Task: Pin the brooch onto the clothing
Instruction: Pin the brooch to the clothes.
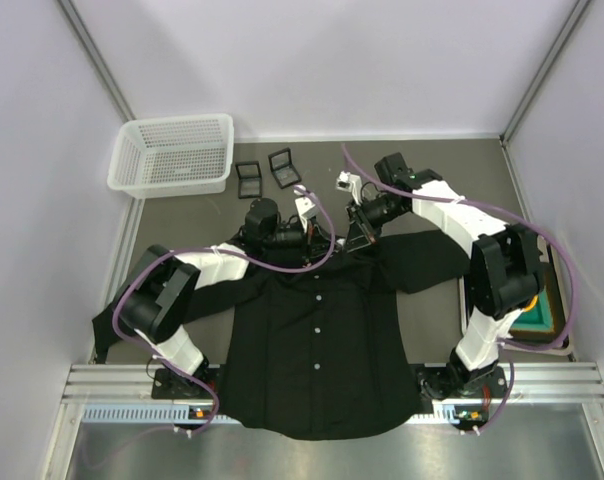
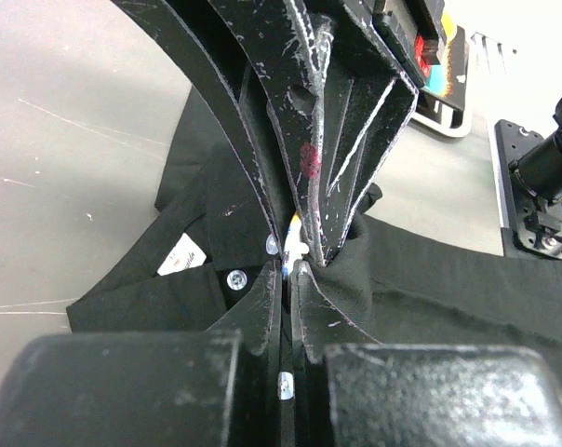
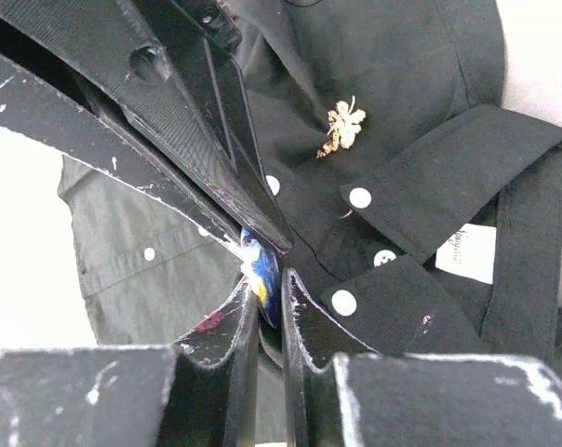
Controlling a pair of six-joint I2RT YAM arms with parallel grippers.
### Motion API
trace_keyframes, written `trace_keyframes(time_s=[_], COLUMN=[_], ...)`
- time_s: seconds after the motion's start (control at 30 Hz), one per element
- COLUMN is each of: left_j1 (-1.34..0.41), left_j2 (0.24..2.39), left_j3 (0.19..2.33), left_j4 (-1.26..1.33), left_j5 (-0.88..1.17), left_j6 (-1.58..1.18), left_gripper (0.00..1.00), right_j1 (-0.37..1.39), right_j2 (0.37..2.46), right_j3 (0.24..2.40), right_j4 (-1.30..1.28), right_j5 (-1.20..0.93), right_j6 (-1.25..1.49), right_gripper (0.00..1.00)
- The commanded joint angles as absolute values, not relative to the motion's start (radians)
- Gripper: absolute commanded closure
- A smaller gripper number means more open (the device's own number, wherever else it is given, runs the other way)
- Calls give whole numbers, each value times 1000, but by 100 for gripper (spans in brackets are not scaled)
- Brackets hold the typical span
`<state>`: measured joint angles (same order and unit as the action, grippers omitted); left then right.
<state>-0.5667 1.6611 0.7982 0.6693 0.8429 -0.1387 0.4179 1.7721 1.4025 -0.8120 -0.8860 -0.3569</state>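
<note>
Between the right fingers (image 3: 304, 317) sits a small blue-and-yellow brooch (image 3: 260, 270), gripped at the tips. Left fingers (image 2: 265, 307) are clenched tight, coming in from the opposite side, tips right up against the same brooch. Can't tell if they also pinch cloth. Both sets of tips meet just over the collar area of the shirt (image 1: 317, 350).

Close by on the black fabric, in the right wrist view, is a gold flower-shaped ornament (image 3: 344, 123), lying apart from both sets of fingers. White buttons (image 3: 360, 197) show on the collar and placket beside it, and a white label (image 3: 469, 251) shows inside the collar.

The shirt lies front up on the desk (image 1: 432, 170), buttoned. Its collar points to the far side and its hem reaches the near edge between the arm bases. One sleeve runs out toward the left arm base, the other lies out toward the right arm.

Farther out, two small black boxes (image 1: 249, 180) lie open side by side beyond the collar. A white mesh basket (image 1: 167, 185) stands at the far left corner, well apart from the shirt.
</note>
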Motion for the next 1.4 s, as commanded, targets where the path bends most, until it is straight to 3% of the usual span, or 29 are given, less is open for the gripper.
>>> trace_keyframes(time_s=[0.0,0.6,1.0,1.37], left_j1=[-640,-652,-669,-669], left_j2=[1595,1597,1533,1488], left_j3=[842,859,824,784], left_j4=[709,660,592,575], left_j5=[948,963,907,879], left_j6=[-43,11,87,114], left_gripper=[100,100,100,100], right_j1=[442,462,425,361], right_j2=[1802,1813,1842,1855], right_j3=[1486,1523,1559,1551], right_j4=[-770,-793,-756,-749], right_j5=[-873,-779,-672,-750], right_j6=[-325,-356,-109,-8], right_gripper=[100,100,100,100])
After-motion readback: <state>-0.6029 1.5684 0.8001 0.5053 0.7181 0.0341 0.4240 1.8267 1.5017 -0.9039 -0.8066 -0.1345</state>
